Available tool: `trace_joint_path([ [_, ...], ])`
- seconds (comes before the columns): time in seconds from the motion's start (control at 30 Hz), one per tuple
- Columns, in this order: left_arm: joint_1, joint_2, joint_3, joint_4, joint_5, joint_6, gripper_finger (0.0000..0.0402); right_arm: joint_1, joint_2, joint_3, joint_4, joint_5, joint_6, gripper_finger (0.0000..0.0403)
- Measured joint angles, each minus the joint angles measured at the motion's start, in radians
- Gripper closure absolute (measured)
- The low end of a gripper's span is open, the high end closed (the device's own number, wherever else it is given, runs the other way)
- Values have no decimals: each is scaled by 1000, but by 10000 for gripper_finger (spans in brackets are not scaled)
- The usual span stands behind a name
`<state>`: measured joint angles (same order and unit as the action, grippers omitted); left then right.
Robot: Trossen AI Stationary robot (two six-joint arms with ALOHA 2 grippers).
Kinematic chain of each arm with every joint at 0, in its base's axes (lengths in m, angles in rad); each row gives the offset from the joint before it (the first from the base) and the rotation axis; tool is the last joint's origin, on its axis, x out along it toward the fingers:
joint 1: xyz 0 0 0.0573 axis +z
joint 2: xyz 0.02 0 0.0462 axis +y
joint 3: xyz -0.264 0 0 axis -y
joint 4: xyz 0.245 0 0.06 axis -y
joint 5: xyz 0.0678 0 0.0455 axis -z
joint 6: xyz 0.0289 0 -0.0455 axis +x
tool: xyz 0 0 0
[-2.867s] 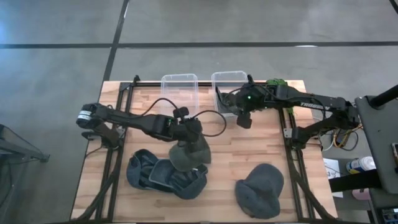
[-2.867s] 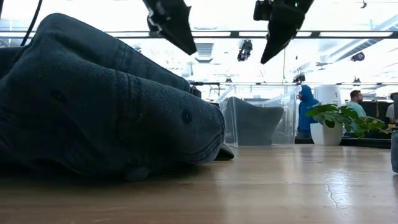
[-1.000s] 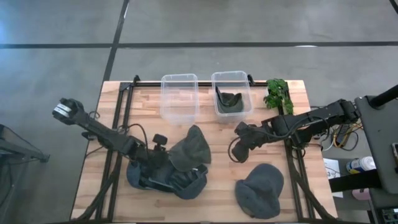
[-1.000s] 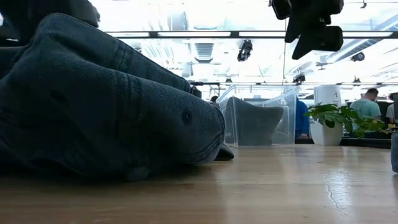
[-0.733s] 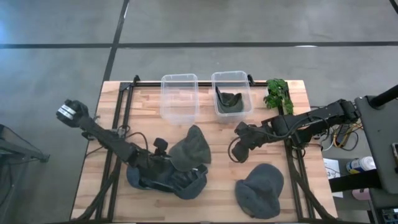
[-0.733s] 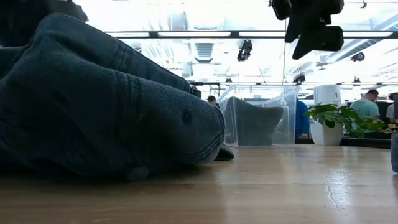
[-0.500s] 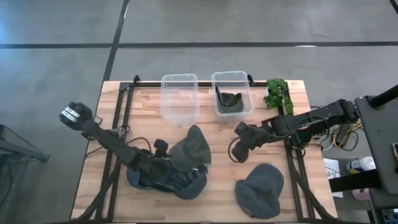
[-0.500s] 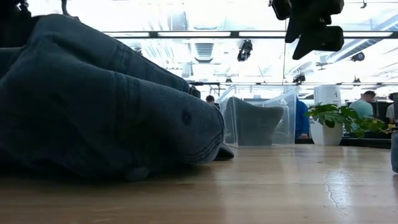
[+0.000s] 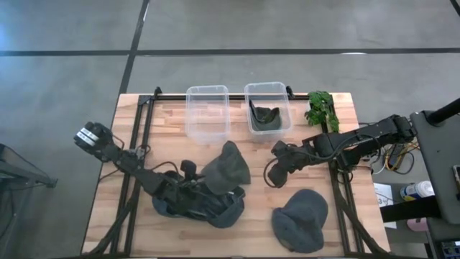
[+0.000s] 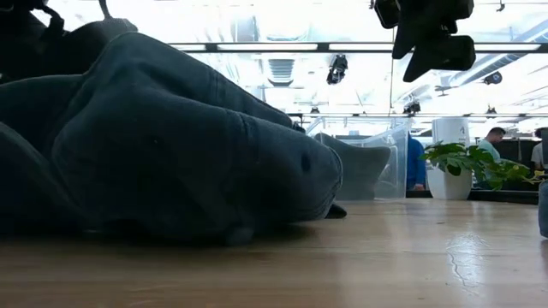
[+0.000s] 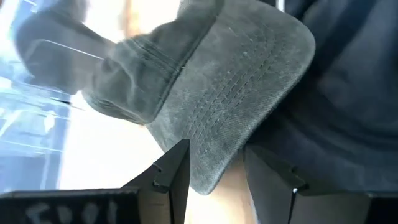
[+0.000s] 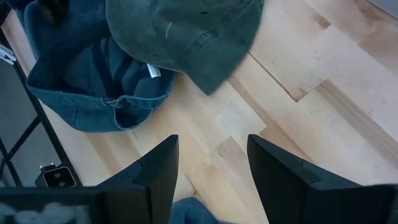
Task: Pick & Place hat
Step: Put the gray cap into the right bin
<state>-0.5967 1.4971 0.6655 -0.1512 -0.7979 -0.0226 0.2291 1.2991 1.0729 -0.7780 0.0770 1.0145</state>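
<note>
A grey-green cap [image 9: 227,167] lies partly on a dark blue cap [image 9: 198,206] at the table's near middle. The blue cap fills the left part of the low view [image 10: 171,145]. My left gripper [image 9: 194,185] is low over the blue cap and open. In the left wrist view the green cap's brim [image 11: 236,106] reaches between its two fingers [image 11: 214,177]. My right gripper [image 9: 279,160] hangs open and empty above the table, right of the caps. It also shows in the low view [image 10: 425,38]. A grey hat [image 9: 300,219] lies at the near right. Another hat [image 9: 267,117] sits in the right bin. My left gripper comes level from the table's left, low against the pile of caps. The rounded edge of the green cap's brim [image 11: 208,171] lies in the gap between its open fingers. Whether the fingers touch the brim, I cannot tell. The caps rest on the table.
Two clear bins [image 9: 207,111] [image 9: 253,92] stand at the far edge; the left one holds nothing. A small green plant [image 9: 320,108] stands at the far right. Bare wood lies between the caps and the grey hat [image 12: 261,93].
My left gripper has gone down low into the pile. Both caps have slid a little to the right on the table, and the green cap has shifted toward the far edge. My right gripper has come away from the right bin.
</note>
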Motion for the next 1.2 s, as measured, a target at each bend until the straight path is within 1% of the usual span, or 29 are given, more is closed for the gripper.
trace_joint_path([
  [0.13,14,0,0,78,-80,27,259,0,0,0,0,-1,3,218],
  [0.2,35,0,0,124,-88,59,259,0,0,0,0,-1,3,218],
  [0.27,69,5,0,171,-56,80,259,0,0,0,0,-1,3,218],
  [0.4,157,46,0,264,116,128,259,0,0,0,0,-2,2,218],
  [0.43,174,59,1,299,133,167,259,0,0,0,0,-2,2,218],
  [0.57,214,126,26,446,62,380,259,0,0,0,-1,-8,3,218],
  [0.63,231,155,39,493,59,446,259,0,0,0,-1,-9,4,218],
  [0.77,251,199,70,498,75,451,259,-11,0,-4,1,17,8,218],
  [0.87,255,223,93,499,77,450,259,-53,0,-32,12,38,72,218],
  [0.97,257,233,110,501,75,450,259,-106,0,-86,63,34,184,218],
  [1.03,257,236,118,503,62,449,259,-135,0,-133,134,8,238,218],
  [1.1,257,237,123,503,45,448,259,-155,0,-186,228,6,283,221],
  [1.2,258,238,125,503,37,447,259,-172,0,-265,353,49,350,233],
])
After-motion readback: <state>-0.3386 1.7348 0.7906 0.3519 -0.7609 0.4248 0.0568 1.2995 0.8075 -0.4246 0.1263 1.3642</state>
